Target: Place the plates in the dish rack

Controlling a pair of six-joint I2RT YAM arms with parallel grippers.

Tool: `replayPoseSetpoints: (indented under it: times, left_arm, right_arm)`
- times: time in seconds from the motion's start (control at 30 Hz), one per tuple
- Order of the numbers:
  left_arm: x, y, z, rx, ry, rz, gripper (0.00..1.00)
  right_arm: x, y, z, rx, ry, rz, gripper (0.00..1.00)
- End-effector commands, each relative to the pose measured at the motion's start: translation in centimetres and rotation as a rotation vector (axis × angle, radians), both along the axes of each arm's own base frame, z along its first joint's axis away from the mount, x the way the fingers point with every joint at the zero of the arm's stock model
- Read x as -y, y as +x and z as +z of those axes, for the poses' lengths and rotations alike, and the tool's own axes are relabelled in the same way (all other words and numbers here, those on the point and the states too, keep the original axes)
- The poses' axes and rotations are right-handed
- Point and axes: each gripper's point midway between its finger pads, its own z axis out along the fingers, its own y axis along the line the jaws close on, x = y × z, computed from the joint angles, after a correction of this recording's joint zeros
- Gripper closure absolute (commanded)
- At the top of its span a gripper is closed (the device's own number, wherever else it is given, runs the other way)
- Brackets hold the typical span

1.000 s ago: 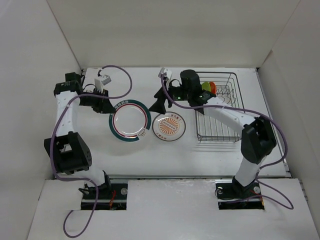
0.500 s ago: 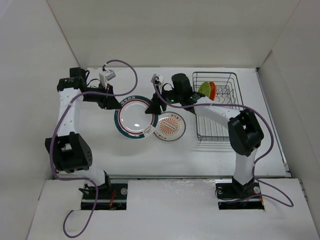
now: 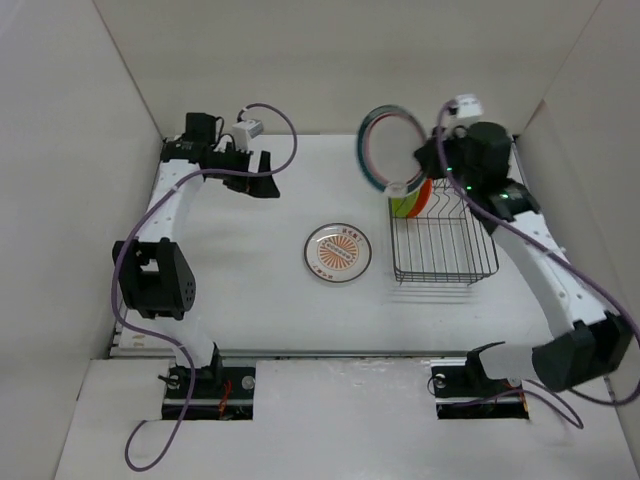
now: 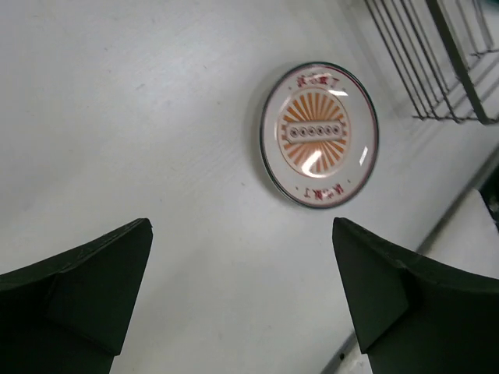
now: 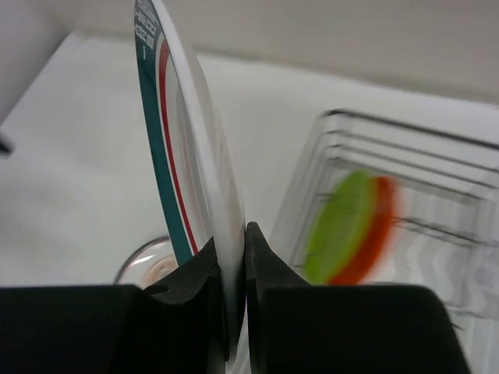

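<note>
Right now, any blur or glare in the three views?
Right wrist: the lime green plate and orange plate in the dish rack are smeared; the ringed plate in the right gripper is sharp. Left wrist: sharp, glare spots on the patterned plate. Top external: even light.

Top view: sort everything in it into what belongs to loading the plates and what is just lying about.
Belongs to the job:
ringed plate, held on edge in the right gripper
orange-pattern plate, flat on the table
lime green plate and orange plate, standing in the dish rack
left gripper, open

Just lying about:
no loose items; only the arms' purple cables
</note>
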Motion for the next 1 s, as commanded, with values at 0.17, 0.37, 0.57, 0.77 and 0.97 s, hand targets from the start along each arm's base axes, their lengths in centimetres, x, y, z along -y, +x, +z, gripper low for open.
replayPoseSetpoints:
  times: [0.17,0.37,0.57,0.77,0.97]
  left_arm:
    - [3.7,5.6,-5.5,-0.035,0.193,0.21,0.0]
    - [6.4,3.8,-9.6,-0.109,0.218,0.123,0.0]
    - [7.0,2.8,-10.9,-0.126,0.214,0.068,0.0]
    - [6.9,1.8,-12.4,-0.164,0.223,0.049,0.0]
    - [6.9,1.5,-12.7,-0.169,0.221,0.037,0.0]
  right_arm:
    - [19.7,1.1,4.7,0.106,-0.175,-0.621,1.0]
    - [24.9,2.6,1.8,0.025,-0.317,-0.795,1.0]
    - [26.5,4.1,-0.3,-0.016,-0.326,-0.797,1.0]
    - [26.4,4.6,-1.7,-0.039,-0.331,-0.768,1.0]
    - [25.6,5.4,-3.8,-0.076,-0.325,-0.716,1.0]
